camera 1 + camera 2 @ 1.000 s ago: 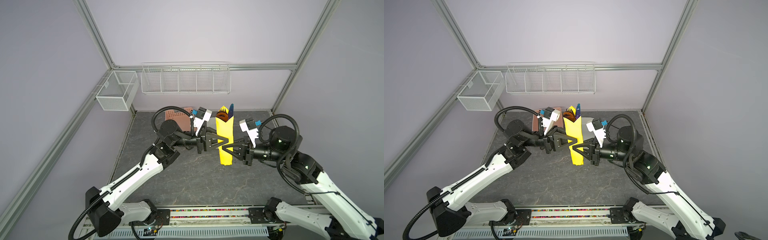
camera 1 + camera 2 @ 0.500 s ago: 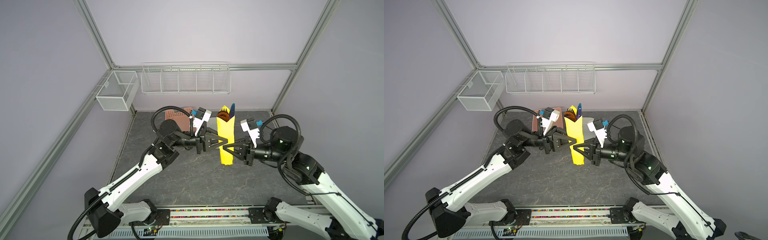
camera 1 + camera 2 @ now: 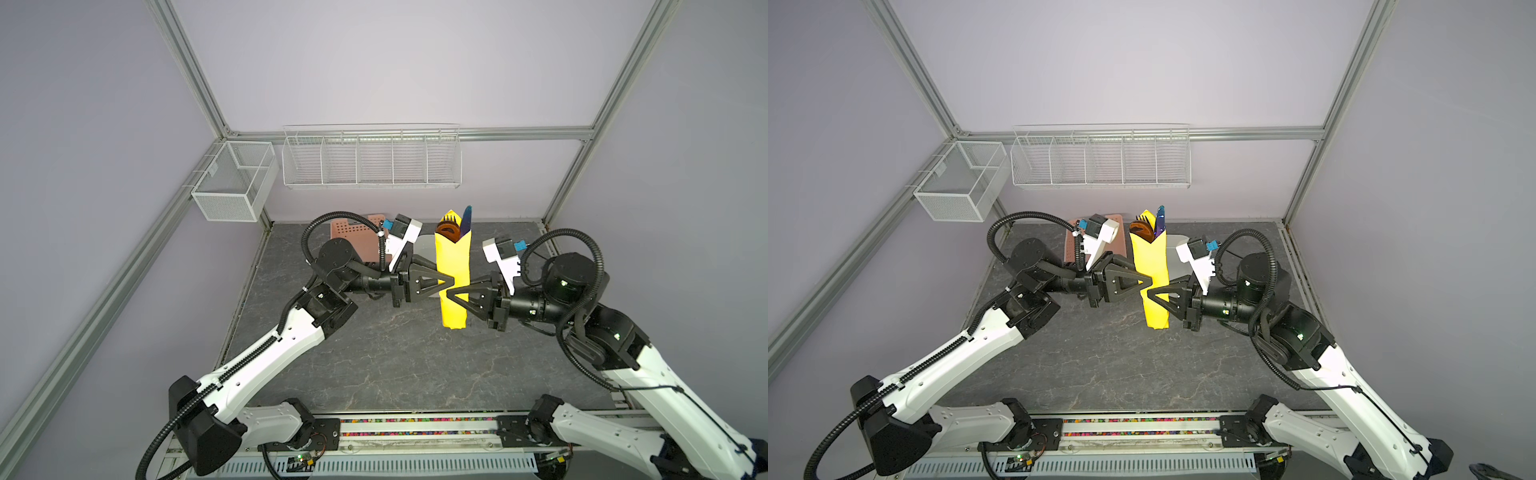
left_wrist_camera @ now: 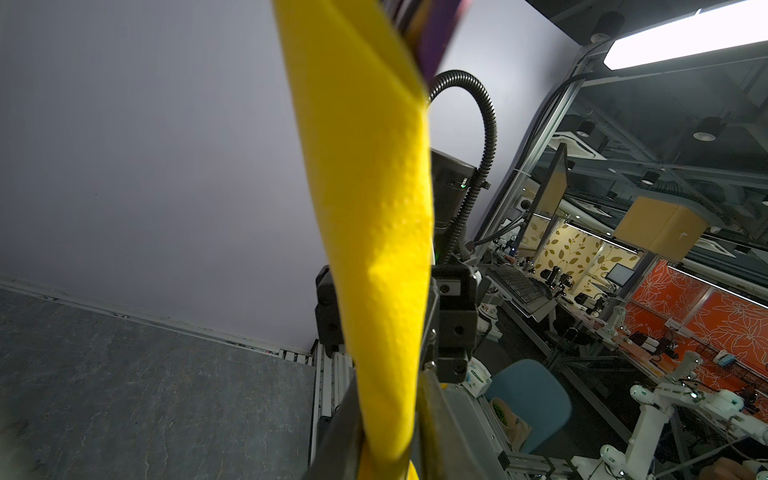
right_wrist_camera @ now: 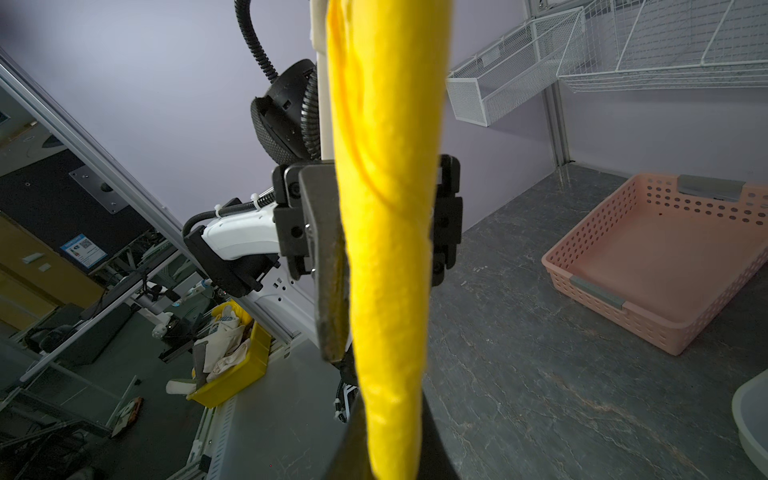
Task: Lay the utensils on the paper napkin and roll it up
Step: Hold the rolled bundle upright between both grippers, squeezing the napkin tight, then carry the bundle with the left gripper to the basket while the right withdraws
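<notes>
left tool (image 3: 451,282) and right tool (image 3: 448,296) each pinch the rolled napkin (image 3: 454,257) from opposite sides, holding it upright over the counter (image 3: 395,357). utensils (image 3: 456,224) poke from its top end. basket (image 3: 353,232) sits behind the left arm.

We find no word, number or brand we can read in these views, only a small blue sticker (image 5: 83,250) bearing a square code, stuck on a dark panel (image 5: 54,208) outside the work cell, its print too small to make out.
</notes>
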Controlling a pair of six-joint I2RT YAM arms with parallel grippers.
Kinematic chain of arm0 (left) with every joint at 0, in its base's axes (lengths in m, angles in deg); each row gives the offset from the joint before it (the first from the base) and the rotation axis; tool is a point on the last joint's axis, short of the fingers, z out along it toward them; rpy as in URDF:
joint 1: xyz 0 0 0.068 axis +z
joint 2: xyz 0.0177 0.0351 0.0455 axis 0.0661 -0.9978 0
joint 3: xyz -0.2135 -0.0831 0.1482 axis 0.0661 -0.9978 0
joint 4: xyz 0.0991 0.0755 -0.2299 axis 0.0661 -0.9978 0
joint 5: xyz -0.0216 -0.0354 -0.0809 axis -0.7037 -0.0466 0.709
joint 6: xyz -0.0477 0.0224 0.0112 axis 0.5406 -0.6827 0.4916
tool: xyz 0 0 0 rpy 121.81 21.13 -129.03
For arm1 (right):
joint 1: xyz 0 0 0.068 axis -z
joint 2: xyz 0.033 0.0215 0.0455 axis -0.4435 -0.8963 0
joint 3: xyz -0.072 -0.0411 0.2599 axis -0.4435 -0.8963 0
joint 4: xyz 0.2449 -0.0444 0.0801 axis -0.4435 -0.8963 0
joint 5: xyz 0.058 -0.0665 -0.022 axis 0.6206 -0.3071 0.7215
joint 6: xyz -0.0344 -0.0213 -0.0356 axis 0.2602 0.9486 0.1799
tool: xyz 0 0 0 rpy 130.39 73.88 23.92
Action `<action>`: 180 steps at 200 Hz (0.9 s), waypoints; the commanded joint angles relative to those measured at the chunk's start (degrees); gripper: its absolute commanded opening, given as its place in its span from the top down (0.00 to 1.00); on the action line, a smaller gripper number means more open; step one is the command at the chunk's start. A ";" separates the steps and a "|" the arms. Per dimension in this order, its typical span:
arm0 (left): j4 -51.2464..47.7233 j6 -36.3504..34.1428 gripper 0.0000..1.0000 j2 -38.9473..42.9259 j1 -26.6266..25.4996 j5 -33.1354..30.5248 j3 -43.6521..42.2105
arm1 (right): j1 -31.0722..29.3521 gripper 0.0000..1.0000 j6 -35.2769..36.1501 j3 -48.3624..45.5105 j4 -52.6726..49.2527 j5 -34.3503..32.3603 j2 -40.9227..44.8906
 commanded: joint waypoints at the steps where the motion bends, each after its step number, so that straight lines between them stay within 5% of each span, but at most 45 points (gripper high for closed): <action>1: 0.58 0.15 0.78 2.06 0.25 2.49 0.21 | 0.72 0.93 0.38 0.10 3.98 -2.17 0.97; 103: -5.50 -4.28 1.00 2.74 1.43 -0.71 1.16 | 0.75 0.92 0.21 0.45 4.10 -1.53 0.02; 180: -9.71 -7.20 1.00 3.81 3.40 -3.27 1.60 | 0.96 0.68 0.45 0.37 2.01 -3.25 0.78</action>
